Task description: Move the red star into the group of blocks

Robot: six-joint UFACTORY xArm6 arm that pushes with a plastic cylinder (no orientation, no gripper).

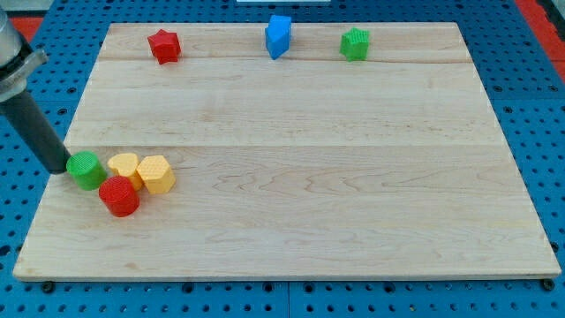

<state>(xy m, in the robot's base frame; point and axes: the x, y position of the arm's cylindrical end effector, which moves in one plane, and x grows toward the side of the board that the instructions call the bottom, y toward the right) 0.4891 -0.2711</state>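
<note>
No fingers on this rig, so nothing to open, close or hold: just a dark rod, and my tip (59, 168) sits at the frame's left edge, low-middle, touching or just beside the left side of the green cylinder (86, 170). Camera view only. That cylinder heads a tight cluster in the lower left of the bench (309, 194): yellow block (124, 165), yellow hexagon (156, 174) and red cylinder (118, 196), all touching or nearly so. That cluster reads as the target group. Red star (164, 46) is upper left of the frame, near the top edge, well apart from the group and from my tip. Blue block (278, 36) and green star (356, 43) sit along the same top strip, further right; not involved. Judgement: the star is untouched, so the tip needs to get above it and push down-frame.
</note>
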